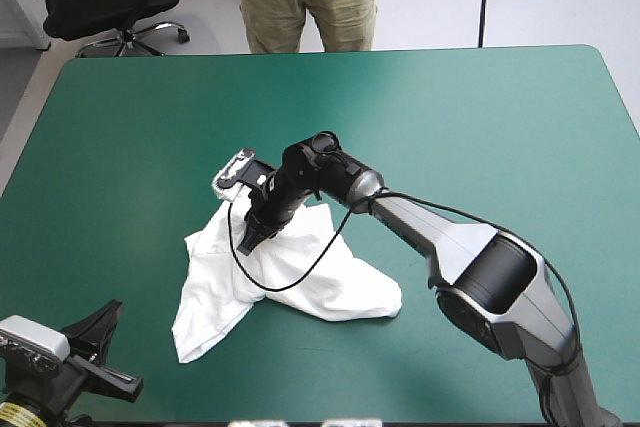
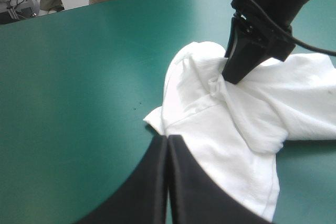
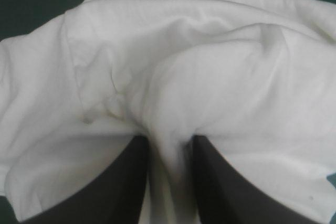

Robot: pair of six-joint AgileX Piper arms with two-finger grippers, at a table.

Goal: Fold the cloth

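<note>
On the worktop (image 1: 480,127), left of centre, the crumpled shirt (image 1: 290,282) lies with a fold loose between the fingers of the opening right hand (image 1: 255,235), the left hand (image 2: 167,145) closed, empty; soft and limp, it seems best gripped at hems.

There is one T-shirt (image 1: 300,282). There are two grippers, the left gripper (image 2: 168,139) and the right gripper (image 1: 250,240). There is one table (image 1: 460,107).

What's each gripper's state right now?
Left gripper: shut, holding nothing.
Right gripper: partly open and opening, holding nothing.
</note>
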